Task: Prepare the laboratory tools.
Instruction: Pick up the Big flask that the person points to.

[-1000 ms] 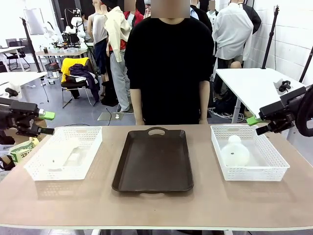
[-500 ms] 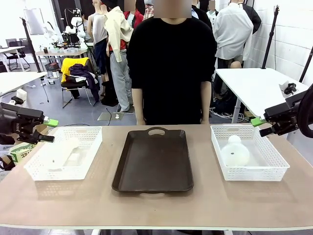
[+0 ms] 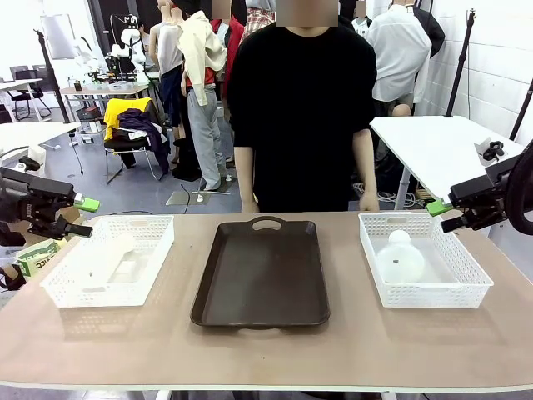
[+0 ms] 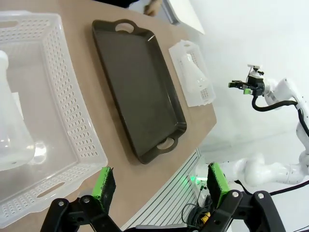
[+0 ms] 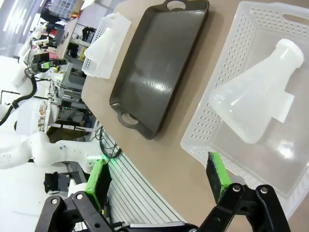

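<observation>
Flasks first, in the front view: the left flask point(image 3: 104, 260) lies on its side in the left basket point(image 3: 58, 293), ahead of and below the left tool point(image 3: 82, 215), whose fingers stand spread on nothing; the right flask point(image 3: 400, 258) lies likewise in the right basket point(image 3: 433, 298), below and inward of the right tool point(image 3: 442, 216), which is also spread and empty; the tray point(image 3: 262, 275) sits on the table point(image 3: 266, 350) between the baskets, well apart from both tools; a person stands at the far edge.

Left wrist view: the left tool point(image 4: 160, 185) gapes wide near a corner of the left basket point(image 4: 72, 111); the left flask point(image 4: 9, 130) lies off to one side of the fingers, not between them, with its broad base nearer the tool and its neck pointing away.

Right wrist view: the right tool point(image 5: 157, 181) is wide apart too; the right flask point(image 5: 256, 104) lies ahead and to one side, base nearer, neck away.

As for handling, both flasks look light, stiff and smooth; I cannot tell whether they are glass or plastic, so they are best treated as breakable; the sloped cone would likely squeeze out from between the pads, so the straight neck seems the safer hold; being round and lying down, each may roll when nudged.
</observation>
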`<state>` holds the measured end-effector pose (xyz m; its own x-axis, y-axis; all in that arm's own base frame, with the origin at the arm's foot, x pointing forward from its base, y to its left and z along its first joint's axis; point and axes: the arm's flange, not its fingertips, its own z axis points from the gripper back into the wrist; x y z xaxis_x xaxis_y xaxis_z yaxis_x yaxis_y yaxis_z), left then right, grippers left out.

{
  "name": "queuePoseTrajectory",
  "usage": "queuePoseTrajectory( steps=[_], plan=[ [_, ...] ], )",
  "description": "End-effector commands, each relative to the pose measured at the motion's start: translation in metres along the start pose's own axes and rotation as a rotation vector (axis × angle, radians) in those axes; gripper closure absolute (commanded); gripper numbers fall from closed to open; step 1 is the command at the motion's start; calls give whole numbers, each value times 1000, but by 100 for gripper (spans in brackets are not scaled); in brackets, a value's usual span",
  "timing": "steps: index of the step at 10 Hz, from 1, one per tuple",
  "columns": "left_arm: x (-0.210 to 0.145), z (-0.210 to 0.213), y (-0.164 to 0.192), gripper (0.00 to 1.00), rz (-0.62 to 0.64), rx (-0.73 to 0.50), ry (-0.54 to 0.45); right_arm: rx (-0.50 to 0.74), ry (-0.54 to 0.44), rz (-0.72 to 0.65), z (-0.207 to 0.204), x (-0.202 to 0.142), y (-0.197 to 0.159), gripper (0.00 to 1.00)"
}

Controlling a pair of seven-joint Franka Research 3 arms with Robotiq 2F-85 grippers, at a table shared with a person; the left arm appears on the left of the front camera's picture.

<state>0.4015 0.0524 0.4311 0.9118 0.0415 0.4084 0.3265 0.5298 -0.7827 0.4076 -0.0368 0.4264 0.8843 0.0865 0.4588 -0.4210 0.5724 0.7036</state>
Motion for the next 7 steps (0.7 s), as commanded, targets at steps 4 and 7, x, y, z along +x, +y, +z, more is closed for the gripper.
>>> queuePoseTrajectory(
  steps=[4, 7],
  plan=[
    [1, -3, -1, 0, 43, -169, 22, 51, -20, -34, 6, 1, -3, 0],
    [-1, 15, 5, 0, 135, -363, 63, 116, -43, -74, 19, -4, -15, 0]
  ],
)
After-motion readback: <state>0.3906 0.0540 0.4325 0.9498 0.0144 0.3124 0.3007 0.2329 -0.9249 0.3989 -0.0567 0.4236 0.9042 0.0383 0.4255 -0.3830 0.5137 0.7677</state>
